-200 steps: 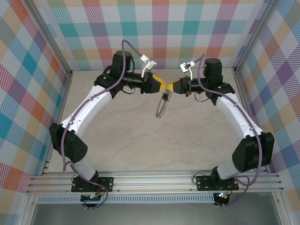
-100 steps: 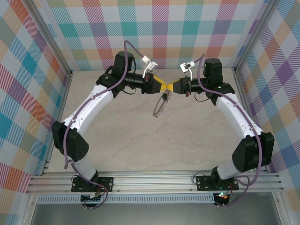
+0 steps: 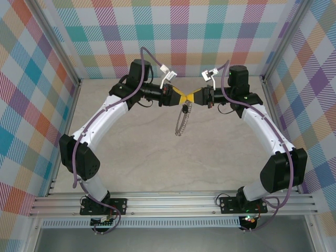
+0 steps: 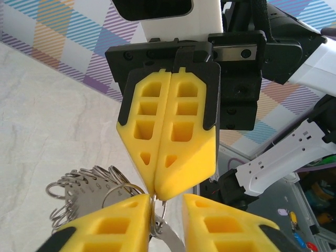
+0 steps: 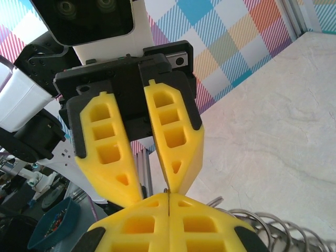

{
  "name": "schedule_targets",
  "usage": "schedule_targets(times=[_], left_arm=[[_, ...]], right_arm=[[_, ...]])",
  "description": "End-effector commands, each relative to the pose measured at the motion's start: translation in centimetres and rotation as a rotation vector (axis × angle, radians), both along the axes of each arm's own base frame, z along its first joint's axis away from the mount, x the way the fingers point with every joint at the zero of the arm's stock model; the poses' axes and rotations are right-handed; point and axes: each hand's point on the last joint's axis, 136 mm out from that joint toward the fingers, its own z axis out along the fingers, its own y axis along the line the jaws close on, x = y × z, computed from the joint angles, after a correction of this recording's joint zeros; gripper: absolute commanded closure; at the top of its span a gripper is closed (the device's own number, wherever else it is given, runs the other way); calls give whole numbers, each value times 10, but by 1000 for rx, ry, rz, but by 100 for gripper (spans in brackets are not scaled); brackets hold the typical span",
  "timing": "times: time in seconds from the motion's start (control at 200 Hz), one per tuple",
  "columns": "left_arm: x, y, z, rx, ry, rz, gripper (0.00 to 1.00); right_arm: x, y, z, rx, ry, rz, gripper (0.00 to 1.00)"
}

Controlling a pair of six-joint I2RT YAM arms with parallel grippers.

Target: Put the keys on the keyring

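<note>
Keyring (image 3: 182,122) hangs pinched in closed right gripper (image 3: 192,98); left gripper (image 3: 184,97) fingers slightly apart.

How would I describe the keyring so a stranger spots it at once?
Over the far middle of the pale table, the left gripper and right gripper meet tip to tip. The keyring hangs just below them. Unlike those chunky yellow grippers, it is a thin grey metal ring rimmed with small loops.

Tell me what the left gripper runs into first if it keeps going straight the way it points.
The right gripper: its shut fingertips sit dead ahead of the left gripper, nearly touching. The wire of the keyring at those tips might be met first; depth is unclear.
</note>
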Motion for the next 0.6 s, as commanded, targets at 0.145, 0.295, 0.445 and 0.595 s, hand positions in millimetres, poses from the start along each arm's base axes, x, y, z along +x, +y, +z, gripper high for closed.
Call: schedule_targets(times=[0.145,0.295,0.445,0.595], left_arm=[[-9,-9,-2,-21,-4,-58,87],[-10,-13,-3,-23,-2,-66,99],[-9,-19,-8,-26,-1,-51,100],[0,-25,-13,-45,-10,-3,100]], right_arm=[[1,-2,3,19,-33,5,100],[-2,-2,5,29,-35,4,100],[-6,-5,5,32,-36,-21,100],[-10,-8,2,38,-31,-59,87]])
